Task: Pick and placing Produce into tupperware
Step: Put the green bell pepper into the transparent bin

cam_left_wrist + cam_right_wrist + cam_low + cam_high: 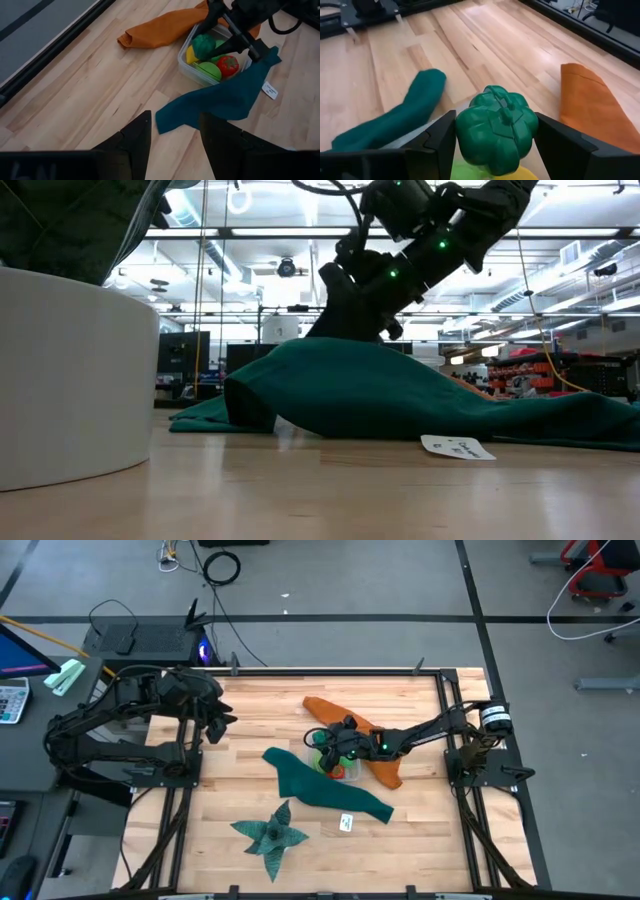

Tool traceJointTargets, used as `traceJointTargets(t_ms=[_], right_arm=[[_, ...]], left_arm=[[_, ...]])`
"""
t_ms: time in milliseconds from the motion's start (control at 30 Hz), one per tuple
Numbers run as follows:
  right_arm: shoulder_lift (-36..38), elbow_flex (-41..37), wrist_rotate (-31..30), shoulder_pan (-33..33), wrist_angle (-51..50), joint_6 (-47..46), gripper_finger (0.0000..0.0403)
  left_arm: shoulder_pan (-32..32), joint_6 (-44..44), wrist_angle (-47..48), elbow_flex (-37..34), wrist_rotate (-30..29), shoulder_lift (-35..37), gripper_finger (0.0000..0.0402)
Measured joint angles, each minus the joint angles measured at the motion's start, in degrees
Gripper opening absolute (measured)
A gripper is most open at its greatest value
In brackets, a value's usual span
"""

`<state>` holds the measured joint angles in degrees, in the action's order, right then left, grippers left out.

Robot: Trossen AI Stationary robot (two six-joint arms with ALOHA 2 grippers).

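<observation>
My right gripper [335, 747] reaches from the table's right to just over the tupperware [187, 67], a clear box at mid-table, and is shut on a dark green toy pepper [495, 127]. In the box lie a yellow piece [190, 54], a light green piece [209, 70] and a red tomato [227, 65]. A teal cloth [320, 785] lies against the box's near side, partly over it. My left gripper [222, 722] hangs open and empty above the table's left part. My right gripper pinches the dark green pepper by its two sides [462, 135] between both fingers [440, 142], slanting down from the table's right. The pepper sits over the open box, just above the yellow piece [520, 175]. Whether it rests on the produce below, I cannot tell.
An orange cloth [355, 735] lies under and beyond the box toward the right. A dark green star-shaped leafy piece [270, 835] and a small white card [346, 823] lie near the near edge. A white rounded object [70, 380] stands close to the low camera.
</observation>
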<state>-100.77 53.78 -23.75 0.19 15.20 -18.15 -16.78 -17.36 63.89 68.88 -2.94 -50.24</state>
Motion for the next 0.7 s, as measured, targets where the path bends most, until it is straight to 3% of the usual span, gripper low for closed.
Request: traceJointTargets(t_ms=[700], right_arm=[[-2.4,0.2,0.1,-0.1,3.2,1.8,0.0201]], left_arm=[[0.0,0.1,-0.3,0.0,0.0,0.0,0.0172]])
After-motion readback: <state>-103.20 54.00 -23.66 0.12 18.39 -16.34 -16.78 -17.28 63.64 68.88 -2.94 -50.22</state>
